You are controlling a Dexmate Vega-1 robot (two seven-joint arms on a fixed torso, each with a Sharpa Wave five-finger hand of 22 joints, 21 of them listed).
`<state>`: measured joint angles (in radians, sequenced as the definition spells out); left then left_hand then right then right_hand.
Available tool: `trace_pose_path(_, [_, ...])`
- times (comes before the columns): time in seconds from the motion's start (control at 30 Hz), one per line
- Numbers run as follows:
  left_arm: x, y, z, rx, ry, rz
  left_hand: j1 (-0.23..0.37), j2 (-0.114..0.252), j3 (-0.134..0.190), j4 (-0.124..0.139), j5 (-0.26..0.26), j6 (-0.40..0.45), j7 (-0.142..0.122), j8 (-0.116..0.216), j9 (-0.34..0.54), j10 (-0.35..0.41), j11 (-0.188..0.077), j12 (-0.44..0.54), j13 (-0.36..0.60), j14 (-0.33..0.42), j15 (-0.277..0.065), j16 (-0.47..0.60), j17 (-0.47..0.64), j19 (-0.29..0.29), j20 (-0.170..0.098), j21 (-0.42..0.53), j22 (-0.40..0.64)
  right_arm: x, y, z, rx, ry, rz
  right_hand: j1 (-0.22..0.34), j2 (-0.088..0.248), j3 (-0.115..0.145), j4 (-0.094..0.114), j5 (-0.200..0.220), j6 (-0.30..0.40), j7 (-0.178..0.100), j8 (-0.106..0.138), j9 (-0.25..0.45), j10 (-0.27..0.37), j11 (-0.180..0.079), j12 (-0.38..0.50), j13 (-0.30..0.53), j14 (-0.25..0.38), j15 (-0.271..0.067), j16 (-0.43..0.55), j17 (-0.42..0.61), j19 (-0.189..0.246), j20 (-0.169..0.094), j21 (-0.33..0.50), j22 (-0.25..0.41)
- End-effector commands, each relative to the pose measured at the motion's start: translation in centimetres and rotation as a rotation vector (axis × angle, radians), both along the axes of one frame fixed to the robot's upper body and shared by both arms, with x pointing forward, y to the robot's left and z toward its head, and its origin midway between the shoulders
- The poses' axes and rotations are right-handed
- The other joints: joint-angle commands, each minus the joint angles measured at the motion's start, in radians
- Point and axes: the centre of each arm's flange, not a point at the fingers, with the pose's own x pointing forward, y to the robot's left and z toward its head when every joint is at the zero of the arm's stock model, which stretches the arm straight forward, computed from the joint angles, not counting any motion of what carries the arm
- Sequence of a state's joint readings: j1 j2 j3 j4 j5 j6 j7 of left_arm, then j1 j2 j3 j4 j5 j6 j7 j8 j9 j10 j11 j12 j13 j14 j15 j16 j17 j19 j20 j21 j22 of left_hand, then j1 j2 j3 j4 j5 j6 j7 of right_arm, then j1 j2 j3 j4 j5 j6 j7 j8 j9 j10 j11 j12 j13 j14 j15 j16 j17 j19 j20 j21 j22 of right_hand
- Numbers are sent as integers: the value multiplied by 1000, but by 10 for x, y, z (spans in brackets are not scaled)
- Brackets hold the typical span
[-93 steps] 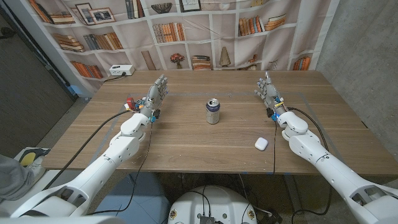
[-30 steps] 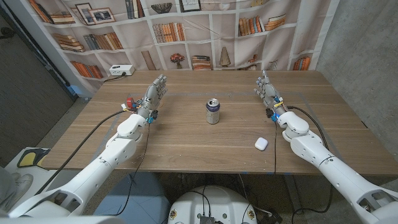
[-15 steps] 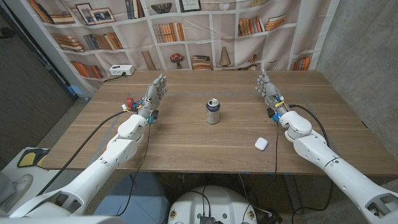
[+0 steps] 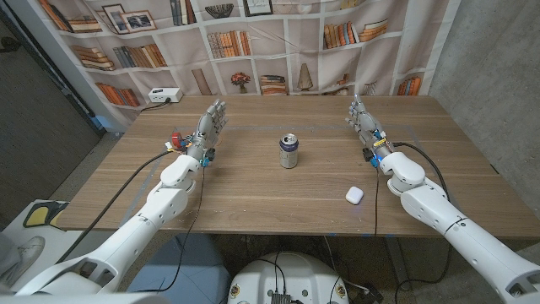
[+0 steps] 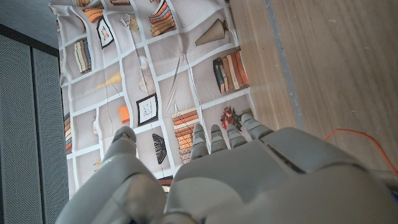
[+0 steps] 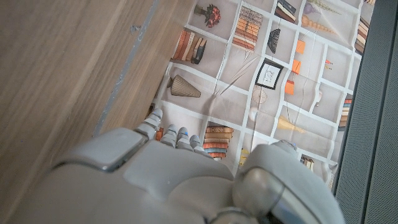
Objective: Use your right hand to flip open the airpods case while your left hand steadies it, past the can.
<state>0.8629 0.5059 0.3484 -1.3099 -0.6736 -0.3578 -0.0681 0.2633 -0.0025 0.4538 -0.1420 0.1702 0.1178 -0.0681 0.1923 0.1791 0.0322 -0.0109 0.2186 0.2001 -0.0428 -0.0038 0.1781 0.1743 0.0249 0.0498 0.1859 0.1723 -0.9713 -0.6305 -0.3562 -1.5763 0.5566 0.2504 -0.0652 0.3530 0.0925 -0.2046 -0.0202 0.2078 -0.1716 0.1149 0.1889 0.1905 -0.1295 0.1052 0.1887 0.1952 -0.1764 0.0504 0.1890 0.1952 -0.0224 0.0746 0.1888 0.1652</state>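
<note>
- The small white rounded airpods case (image 4: 353, 195) lies closed on the wooden table (image 4: 253, 181), near the front edge on the robot's right side, touched by neither hand
- The right hand (image 4: 364, 123) stands farther back on the table than the case, well apart from it, with the right forearm passing just beside the case; its fingers (image 4: 357, 109) reach up and away, held close together and gripping nothing
- The left hand (image 4: 209, 127) stands on the far left side, well apart from the case, fingers extended and slightly spread, holding nothing
- The silver and blue drink can (image 4: 289, 151) stands upright near the table's middle, between the two hands and farther back than the case
- In the left wrist view the palm side of the left hand (image 5: 249, 180) is cut off by the frame, fingertips (image 5: 214, 134) against a printed bookshelf backdrop (image 5: 155, 74)
- In the right wrist view the right hand (image 6: 180, 180) is likewise cut off, and its palm side is in view
- Whether the case's hinge faces the robot is too small to tell
</note>
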Motion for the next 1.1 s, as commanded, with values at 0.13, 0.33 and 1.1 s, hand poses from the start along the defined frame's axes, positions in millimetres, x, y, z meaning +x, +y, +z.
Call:
trace_pose_path(0.13, [-3, -2, -2, -46, -18, -41, 11, 5, 3, -3, 6, 11, 1, 1, 3, 12, 3, 7, 2, -6, -10, 6, 2, 3, -5, 8, 3, -11, -4, -7, -78, 0, -30, 17, 3, 2, -10, -4, -15, 6, 1, 4, -19, 5, 1, -1, -79, 8, 0, 1, -18, 8, -4, 5])
trace_pose_path(0.33, [-10, 4, -7, -39, -18, -24, 15, 10, 4, -3, 6, 12, 12, -1, 2, 27, -3, 12, 2, 1, -27, 8, 1, 15, -35, 12, 3, -14, -5, -11, -86, -3, -53, 27, 5, 8, -18, -4, 12, 11, 14, 3, 8, 15, 13, -3, -54, 10, 11, 0, 11, -15, 6, 4])
trace_pose_path(1.1, [-20, 14, -4, -9, -37, 7, 21, 15, -1, -4, 5, -92, 23, -16, 0, 9, -6, 1, 2, -16, -26, 2, 1, 7, -40, 6, 2, -33, -4, -7, -209, -19, -125, 46, 8, 19, -30, -5, 6, 13, 11, 3, 24, 8, 19, -4, -57, 10, 10, 0, -8, -4, -2, 4])
